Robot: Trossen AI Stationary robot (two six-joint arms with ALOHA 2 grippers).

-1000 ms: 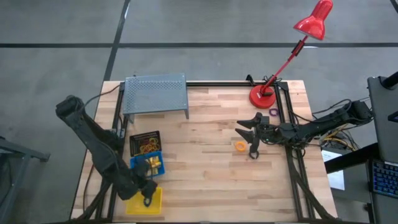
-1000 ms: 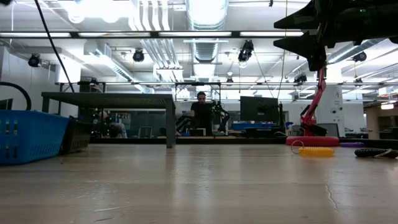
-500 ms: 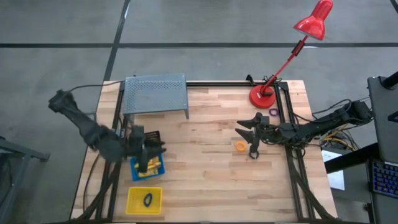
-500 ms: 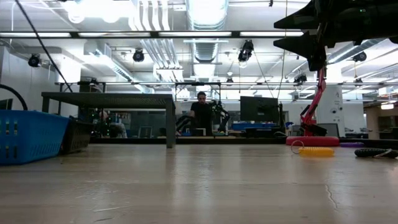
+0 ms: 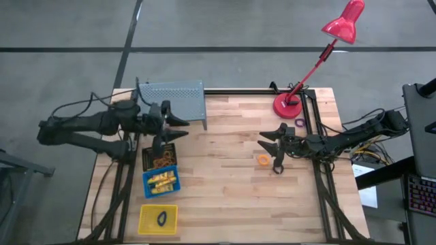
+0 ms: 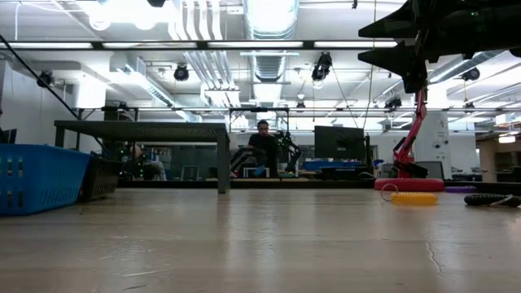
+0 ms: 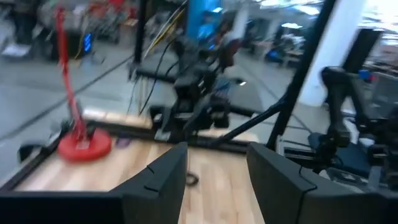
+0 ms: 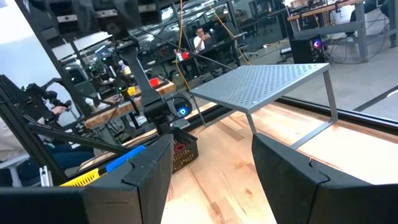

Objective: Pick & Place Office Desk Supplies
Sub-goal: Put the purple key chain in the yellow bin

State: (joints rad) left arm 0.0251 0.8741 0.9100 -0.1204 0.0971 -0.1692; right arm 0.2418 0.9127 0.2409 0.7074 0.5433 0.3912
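On the left side of the desk (image 5: pixel 225 197), three small bins sit in a column: the yellow bin (image 5: pixel 157 218) nearest the front edge holds a dark ring (image 5: pixel 161 218), the blue bin (image 5: pixel 161 182) holds short yellow tubes (image 5: pixel 163 181), and the black bin (image 5: pixel 159 157) holds rubber-band loops (image 5: pixel 161 162). The left end effector (image 5: pixel 176 128) hangs over the black bin's far edge, just beside the grey perforated riser (image 5: pixel 170 102) — its fingers are parted and nothing sits between them. Further right, the right end effector (image 5: pixel 271 151) hovers above the desk with its jaws partly open and released, empty. An orange ring (image 5: pixel 263 160) lies on the wood below its fingertips, not visibly gripped. A small purple ring (image 5: pixel 300 123) rests beside the base of the red lamp (image 5: pixel 289 105) — at the desk's back right corner.
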